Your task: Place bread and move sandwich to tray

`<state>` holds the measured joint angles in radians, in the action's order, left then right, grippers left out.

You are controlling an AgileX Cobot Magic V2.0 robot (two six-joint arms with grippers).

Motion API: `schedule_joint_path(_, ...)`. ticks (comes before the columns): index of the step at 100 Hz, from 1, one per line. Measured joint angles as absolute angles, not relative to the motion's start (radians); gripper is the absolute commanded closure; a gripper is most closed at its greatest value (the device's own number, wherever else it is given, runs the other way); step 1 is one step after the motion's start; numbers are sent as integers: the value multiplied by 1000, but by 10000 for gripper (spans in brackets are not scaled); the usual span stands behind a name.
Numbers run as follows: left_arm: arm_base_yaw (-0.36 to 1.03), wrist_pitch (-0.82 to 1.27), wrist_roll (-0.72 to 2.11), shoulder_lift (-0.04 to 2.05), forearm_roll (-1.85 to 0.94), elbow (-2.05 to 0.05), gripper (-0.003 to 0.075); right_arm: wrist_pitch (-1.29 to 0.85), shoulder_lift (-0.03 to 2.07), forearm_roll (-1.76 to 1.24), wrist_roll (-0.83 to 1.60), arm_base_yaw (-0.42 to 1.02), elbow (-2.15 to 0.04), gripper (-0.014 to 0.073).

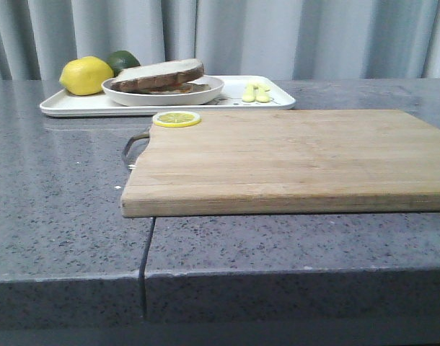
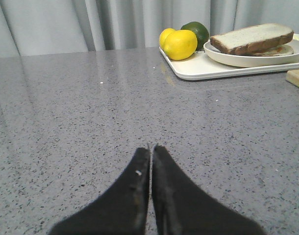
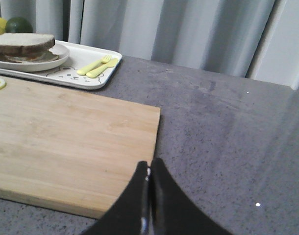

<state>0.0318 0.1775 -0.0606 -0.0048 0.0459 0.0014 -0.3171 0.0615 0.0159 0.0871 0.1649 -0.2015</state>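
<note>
The sandwich (image 1: 161, 76) already sits on a plate (image 1: 205, 92) on the tray (image 1: 278, 99), near the tray's left end beside a lemon (image 1: 86, 76); I think egg hides under the top slice. My left pincer (image 2: 151, 147) and right pincer (image 3: 149, 164) rest pressed together, empty, low over the desk (image 1: 61, 216), the right at the board's (image 1: 292, 158) edge.

On my left wrist cam the left claw (image 2: 151, 149) has its two black fingers (image 2: 132, 188) pressed together, nothing between them, sitting low over the speckled grey desk (image 2: 90, 112). Further out there's the white tray (image 2: 208, 71) with a lemon (image 2: 180, 44) and a dark green lime (image 2: 197, 30) just behind it. Beside those, a round white plate (image 2: 252, 58) carries the sandwich (image 2: 252, 39), thick pale slice on top. A corner of the wooden board (image 2: 297, 78) pokes in at the edge. Grey curtains (image 2: 66, 24) hang behind.
</note>
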Motion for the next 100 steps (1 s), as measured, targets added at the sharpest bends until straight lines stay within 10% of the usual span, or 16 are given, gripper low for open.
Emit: schedule_joint_path(100, 32, 177, -61, -5, 46, 1, 739, -184, -8, 25, -42, 70, 28, 710)
